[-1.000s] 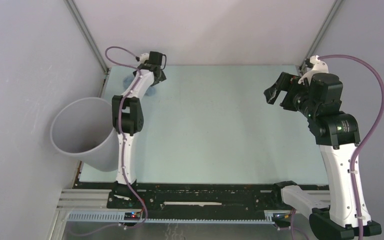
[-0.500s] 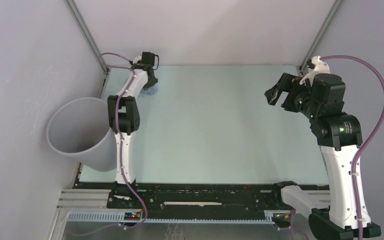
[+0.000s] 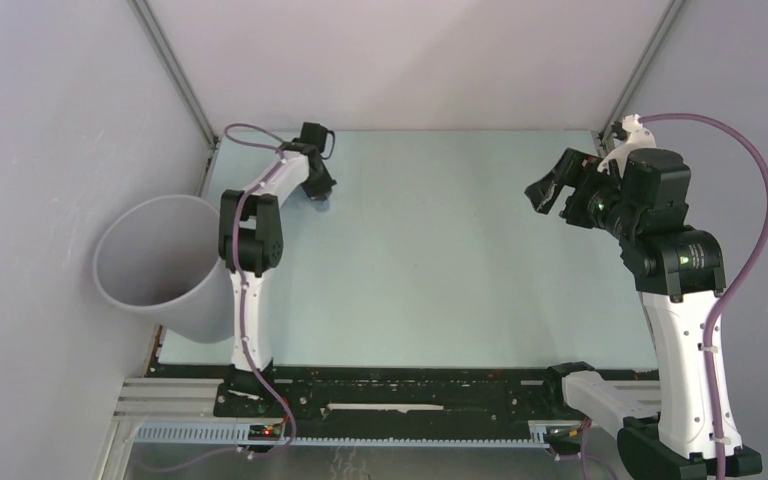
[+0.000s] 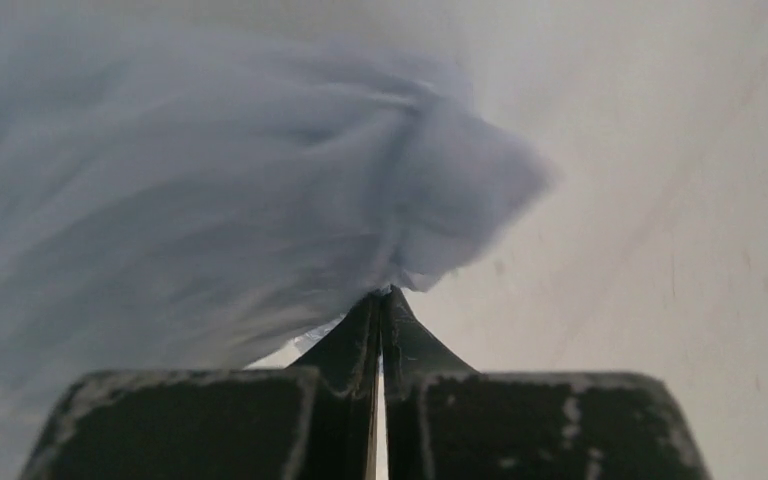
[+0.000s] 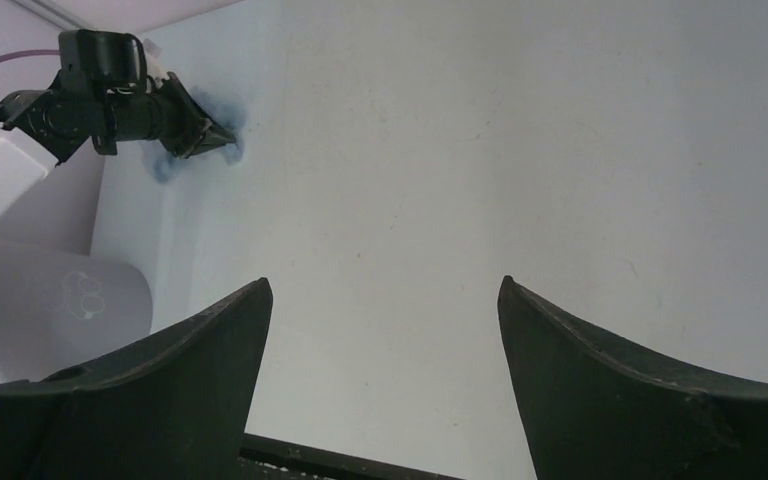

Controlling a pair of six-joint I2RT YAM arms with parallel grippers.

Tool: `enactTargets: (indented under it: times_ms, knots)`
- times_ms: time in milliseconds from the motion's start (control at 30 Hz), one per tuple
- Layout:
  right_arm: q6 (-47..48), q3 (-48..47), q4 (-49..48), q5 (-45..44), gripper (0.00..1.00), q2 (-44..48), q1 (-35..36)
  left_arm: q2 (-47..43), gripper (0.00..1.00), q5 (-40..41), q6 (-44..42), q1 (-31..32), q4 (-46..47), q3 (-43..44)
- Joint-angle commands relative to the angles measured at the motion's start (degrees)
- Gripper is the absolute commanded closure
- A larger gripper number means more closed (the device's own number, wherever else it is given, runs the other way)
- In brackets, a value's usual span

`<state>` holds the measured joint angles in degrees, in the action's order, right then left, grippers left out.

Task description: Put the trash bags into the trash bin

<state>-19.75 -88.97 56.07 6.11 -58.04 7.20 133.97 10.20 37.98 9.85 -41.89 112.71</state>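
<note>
The trash bag (image 4: 210, 170), pale-blue crinkly film, bunches up across the left wrist view, and its edge is pinched between the tips of my left gripper (image 4: 384, 296), which is shut on it. From above, the left gripper (image 3: 321, 192) is low over the far-left part of the table, and only a faint blue bit of the bag (image 3: 324, 204) shows under it. The grey trash bin (image 3: 155, 265) leans at the table's left edge, mouth facing up and left, nearer than the left gripper. My right gripper (image 3: 545, 194) hangs open and empty at the far right.
The right wrist view looks across the pale table (image 5: 480, 150) to the left gripper (image 5: 205, 132), the bag (image 5: 165, 165) and the bin's side (image 5: 50, 310). Grey walls and metal corner posts (image 3: 175, 70) enclose the table. A black rail (image 3: 400, 390) runs along the near edge.
The left gripper went from open to shut on the bag and shifted nearer, away from the far-left corner. The bin nudged slightly left. The right gripper barely moved.
</note>
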Motion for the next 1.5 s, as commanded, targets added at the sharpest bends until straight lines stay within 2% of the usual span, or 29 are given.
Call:
enactTargets:
  times_ms: [0,200,333,500,633,800,933,1033,1233,1367,1467]
  knots:
    - [-2.92,0.17,1.82,3.51,0.09,-0.27,-0.26,-12.38,0.98,-6.69,0.03,6.13,3.78,-7.35]
    - [-4.95,2.73,3.05,8.22,0.1,0.23,-0.25,-18.75,0.99,-15.82,1.77,12.88,5.77,-9.65]
    - [-6.39,8.64,1.37,16.37,0.08,1.31,-0.25,-23.86,0.99,-20.66,2.59,16.45,5.52,-10.56]
    - [-7.98,15.48,-0.79,23.62,0.05,2.1,0.04,-32.86,1.0,-24.56,4.07,19.56,7.51,-17.92]
    - [-6.16,24.12,-7.46,25.42,0.02,4.02,0.64,-39.54,1.0,-28.62,6.3,20.98,11.91,-26.8]
    - [-10.57,29.9,-14.61,30.06,0.02,3.14,1.96,-47.04,1.0,-35.26,6.44,22.01,12.26,-31.69]
    - [-11.65,32.27,-18.65,32.18,0.02,2.52,4.03,-48.93,1.0,-39.46,9.23,23.08,15.44,-33.09]
    - [-12.08,34.49,-21.56,32.16,0.02,1.93,4.75,-50.11,1.0,-39.61,9.24,25.52,17.85,-33.72]
    - [-18.14,35.85,-31.5,38.79,0.11,0.45,4.87,-50.2,1.0,-40.6,9.55,28.3,18.6,-34.9]
    - [-17.97,35.88,-30.95,36.39,0.12,2.0,3.9,-48.49,1.0,-40.23,8.67,30.64,18.42,-35.29]
    - [-17.47,35.88,-28.64,36.29,0.19,2.1,2.01,-46.47,1.0,-41.28,9.06,32.71,18.56,-34.21]
